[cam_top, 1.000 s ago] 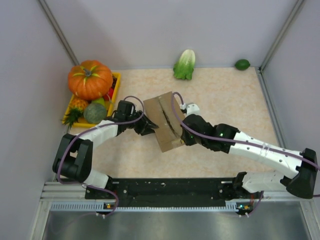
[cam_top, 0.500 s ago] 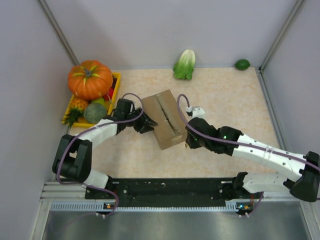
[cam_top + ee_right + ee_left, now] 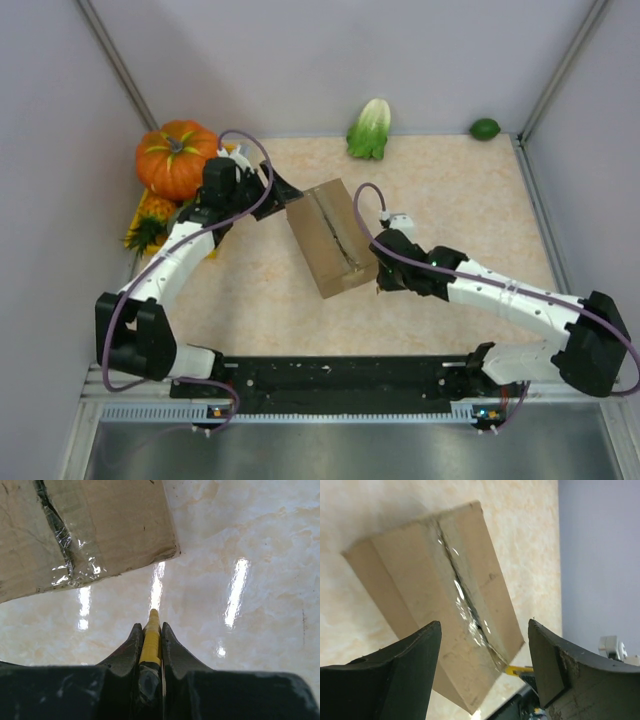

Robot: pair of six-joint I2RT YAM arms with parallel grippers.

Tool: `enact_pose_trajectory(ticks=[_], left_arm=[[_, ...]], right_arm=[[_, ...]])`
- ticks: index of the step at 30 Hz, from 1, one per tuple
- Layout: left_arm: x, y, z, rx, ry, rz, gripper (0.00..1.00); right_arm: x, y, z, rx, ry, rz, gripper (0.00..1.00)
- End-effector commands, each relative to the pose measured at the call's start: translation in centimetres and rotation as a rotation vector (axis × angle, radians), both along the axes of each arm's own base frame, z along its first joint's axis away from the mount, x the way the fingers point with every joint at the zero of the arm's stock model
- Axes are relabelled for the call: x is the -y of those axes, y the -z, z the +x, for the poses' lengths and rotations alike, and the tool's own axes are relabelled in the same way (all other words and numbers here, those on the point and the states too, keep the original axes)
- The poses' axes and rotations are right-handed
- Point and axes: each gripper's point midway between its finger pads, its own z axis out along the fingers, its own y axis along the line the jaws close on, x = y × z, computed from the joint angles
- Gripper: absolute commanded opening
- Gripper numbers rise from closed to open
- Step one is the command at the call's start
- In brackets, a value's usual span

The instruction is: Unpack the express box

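Top external: express box (image 3: 328, 236) flaps closed; contents hidden.

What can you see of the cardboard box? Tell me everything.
The express box is brown corrugated cardboard, rectangular, flaps closed. Crinkled clear tape covers its centre seam, where a dark slit shows. It lies flat and diagonal on the beige table. Neither the open left gripper above it nor the right gripper, holding a yellow tool, touches it.

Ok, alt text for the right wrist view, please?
The right hand grips a thin yellow tool, its tip pointing toward the express box without touching it. Crinkled clear tape runs along the box's seam; glossy beige table fills the rest.
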Motion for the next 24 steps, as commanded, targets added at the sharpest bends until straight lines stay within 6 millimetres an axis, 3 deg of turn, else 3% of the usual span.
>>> enact_pose_trajectory(ticks=[1, 5, 8, 9, 10, 11, 12, 15, 20, 22, 24], left_arm=[[-3.0, -0.7, 4.1, 0.155, -0.048, 0.179, 0.72], [-2.7, -1.8, 7.1, 0.317, 0.014, 0.256, 0.71], [-2.6, -0.6, 9.3, 0.335, 0.012, 0.274, 0.72], [-2.4, 1.1, 10.1, 0.302, 0.026, 0.275, 0.72], [-2.4, 1.5, 10.7, 0.294, 0.027, 0.276, 0.72], [-2.1, 0.6, 11.8, 0.328, 0.026, 0.266, 0.74], [-2.1, 2.3, 12.6, 0.297, 0.028, 0.274, 0.75], [-1.7, 3.2, 14.4, 0.332, 0.033, 0.275, 0.80], [0.4, 4.5, 15.0, 0.334, 0.166, 0.195, 0.78], [1.2, 5.1, 14.3, 0.300, 0.220, 0.138, 0.71], [2.0, 5.4, 12.5, 0.287, 0.272, 0.075, 0.70]], right_arm=[[-1.5, -0.1, 1.9, 0.036, 0.012, 0.060, 0.00], [-1.8, -0.2, 2.8, 0.054, 0.004, 0.068, 0.00], [-2.1, -0.1, 3.2, 0.054, -0.011, 0.077, 0.00], [-2.1, -0.1, 3.3, 0.051, -0.016, 0.078, 0.00], [-2.1, 0.0, 3.3, 0.048, -0.020, 0.076, 0.00], [-2.1, 0.4, 3.4, 0.041, -0.024, 0.067, 0.00], [-2.2, 0.6, 3.5, 0.039, -0.027, 0.072, 0.00], [-2.5, 1.0, 3.7, 0.043, -0.045, 0.074, 0.00], [-2.3, 1.2, 4.3, 0.054, -0.041, 0.056, 0.00], [-2.1, 1.6, 4.5, 0.049, -0.032, 0.048, 0.00], [-1.7, 1.8, 4.9, 0.051, -0.014, 0.045, 0.00]])
